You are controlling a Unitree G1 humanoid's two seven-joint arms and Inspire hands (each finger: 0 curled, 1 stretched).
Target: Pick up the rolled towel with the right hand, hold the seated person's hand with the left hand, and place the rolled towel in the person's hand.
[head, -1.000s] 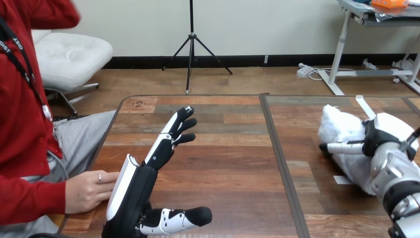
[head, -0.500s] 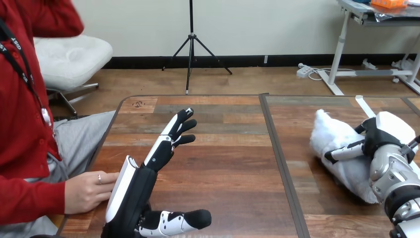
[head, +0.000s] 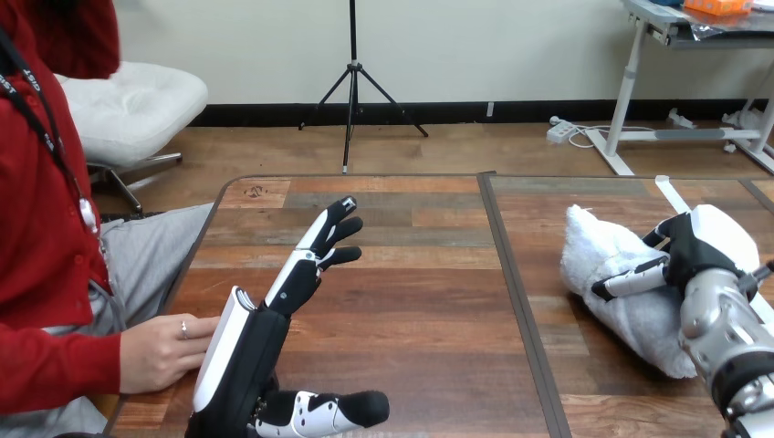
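At right, right hand (head: 695, 251) clasping rolled towel (head: 628, 321)

White rolled towel (head: 630, 319); blk/wht left robot hand (head: 243, 365); brown wood-grain table (head: 420, 301); red sleeve (head: 55, 370)

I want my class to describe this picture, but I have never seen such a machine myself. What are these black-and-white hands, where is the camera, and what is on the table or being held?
This is a humanoid robot's own view. The camera sits on its head and looks down over a wooden table. Both mechanical hands belong to the robot. The left hand is open with its fingers straight, and a seated person's hand lies beside its back, seemingly touching it. The right hand has its fingers curled round a white rolled towel. I cannot tell whether the towel is lifted off the table.
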